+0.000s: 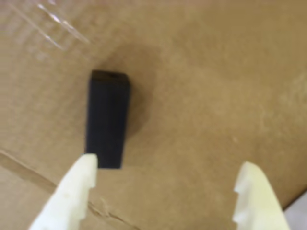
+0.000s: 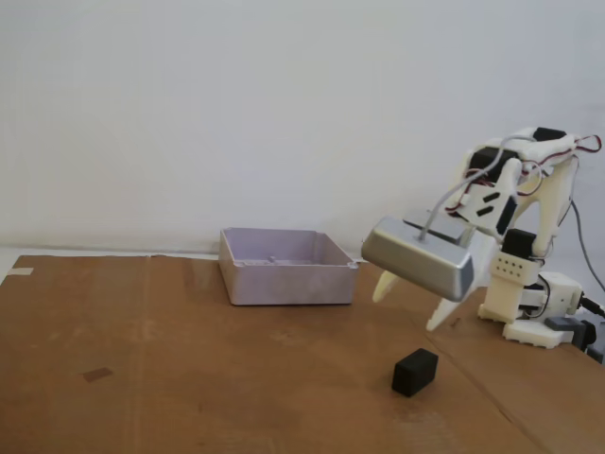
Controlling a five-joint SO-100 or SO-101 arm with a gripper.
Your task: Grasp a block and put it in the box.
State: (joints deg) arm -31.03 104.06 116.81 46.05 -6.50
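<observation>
Right now you're in the approach: your gripper (image 1: pixel 165 191) hangs spread wide and empty, the block (image 1: pixel 108 120) lying on the cardboard (image 1: pixel 211 96) just off its left finger. Centre over it, descend, then carry it to the box (image 2: pixel 286 267) beyond.

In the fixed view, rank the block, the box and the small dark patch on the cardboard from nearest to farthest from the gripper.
From the gripper:
1. The block, just below it, front right.
2. The box, to its left, by the wall.
3. The dark patch, far left on the cardboard.
</observation>
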